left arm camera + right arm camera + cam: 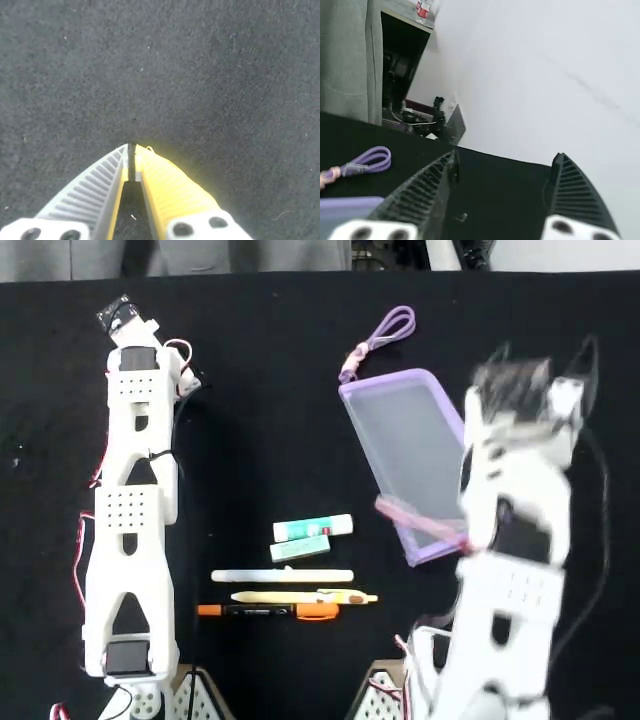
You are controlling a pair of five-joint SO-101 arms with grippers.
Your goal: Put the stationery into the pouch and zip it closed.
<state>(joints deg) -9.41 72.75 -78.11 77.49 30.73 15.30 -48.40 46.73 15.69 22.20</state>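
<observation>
Left arm: lies extended along the left side of the black table (260, 420). The left gripper (131, 149) is clenched, fingertips meeting with nothing between them, directly above bare table surface.

Centre: five stationery items lie in a stack of rows, all outside the pouch. From far to near they are a glue stick (312, 528), a pale green bar (300, 548), a white pen (282, 576), a yellow pen (303, 596) and an orange pen (268, 611).

Right of centre: the purple pouch (410, 455) lies flat and tilted, with its strap (385, 335) looped at the far end.

Right arm: positioned over the pouch's right edge. The right gripper (506, 157) is released, fingers spread wide, grasping nothing.
</observation>
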